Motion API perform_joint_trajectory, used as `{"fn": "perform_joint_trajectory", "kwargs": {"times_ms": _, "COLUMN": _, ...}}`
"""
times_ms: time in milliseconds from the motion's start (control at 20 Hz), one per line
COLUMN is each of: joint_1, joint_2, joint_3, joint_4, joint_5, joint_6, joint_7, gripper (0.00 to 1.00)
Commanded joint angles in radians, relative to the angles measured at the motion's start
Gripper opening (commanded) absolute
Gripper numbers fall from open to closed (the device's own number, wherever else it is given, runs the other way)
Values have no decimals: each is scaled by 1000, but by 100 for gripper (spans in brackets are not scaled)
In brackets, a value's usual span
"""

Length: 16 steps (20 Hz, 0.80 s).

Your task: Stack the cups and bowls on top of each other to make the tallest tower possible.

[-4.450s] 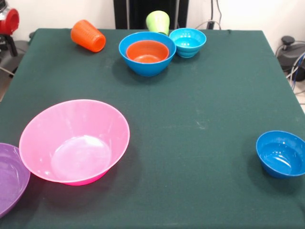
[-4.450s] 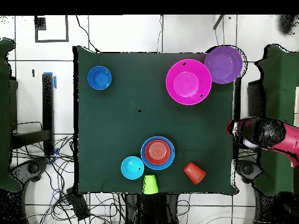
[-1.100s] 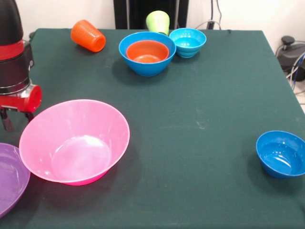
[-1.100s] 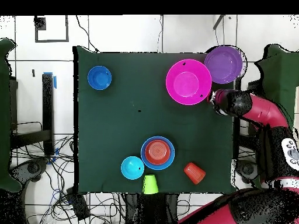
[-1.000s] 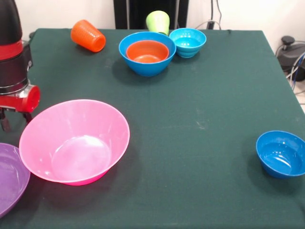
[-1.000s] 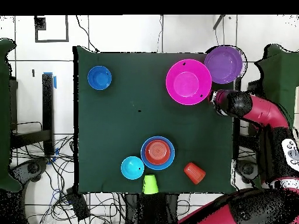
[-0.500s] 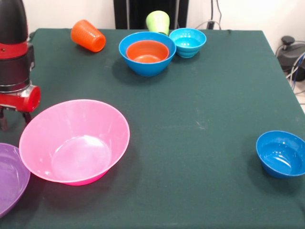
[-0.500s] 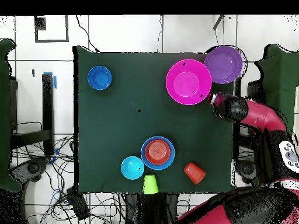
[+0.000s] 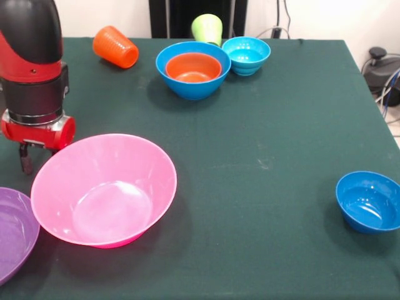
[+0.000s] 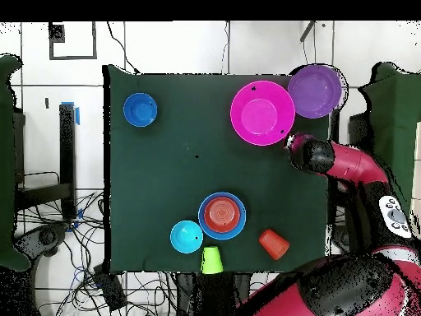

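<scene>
Bowls and cups lie unstacked across the green table (image 9: 269,125), except for one nested pair. We see the arm move sideways to the right at the table's left edge in the front view, its red and black wrist just above the cloth. The gripper (image 9: 36,156) points straight down; one dark finger (image 9: 25,159) shows beside the pink bowl (image 9: 105,190), the rest is hidden behind the bowl's rim, so we cannot tell whether the jaws are apart or together. In the overhead view the gripper (image 10: 294,150) sits just beside the pink bowl (image 10: 263,113), on the side facing the robot.

The purple bowl (image 9: 14,231) overhangs the table's corner, touching the pink bowl's rim. The small orange bowl (image 9: 193,67) is nested in the medium blue bowl (image 9: 187,87) near the opposite edge, with the cyan bowl (image 9: 246,55) just beside it. The lime green cup (image 9: 207,28) lies on its side at that edge; the orange cup (image 9: 115,47) lies on its side. The dark blue bowl (image 9: 369,201) sits alone, well apart.
</scene>
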<state>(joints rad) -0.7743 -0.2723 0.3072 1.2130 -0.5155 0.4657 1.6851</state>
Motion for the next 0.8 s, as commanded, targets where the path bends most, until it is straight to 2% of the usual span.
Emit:
{"fn": "perform_joint_trajectory", "kwargs": {"times_ms": 50, "joint_1": 28, "joint_2": 112, "joint_3": 10, "joint_4": 47, "joint_5": 28, "joint_6": -61, "joint_7": 125, "gripper": 100}}
{"fn": "perform_joint_trajectory", "kwargs": {"times_ms": 200, "joint_1": 29, "joint_2": 151, "joint_3": 19, "joint_4": 49, "joint_5": 46, "joint_6": -112, "joint_7": 151, "gripper": 100}}
{"fn": "perform_joint_trajectory", "kwargs": {"times_ms": 400, "joint_1": 61, "joint_2": 165, "joint_3": -7, "joint_4": 67, "joint_5": 84, "joint_6": -150, "joint_7": 220, "gripper": 100}}
{"fn": "perform_joint_trajectory", "kwargs": {"times_ms": 800, "joint_1": 80, "joint_2": 170, "joint_3": -33, "joint_4": 75, "joint_5": 128, "joint_6": -171, "joint_7": 219, "gripper": 100}}
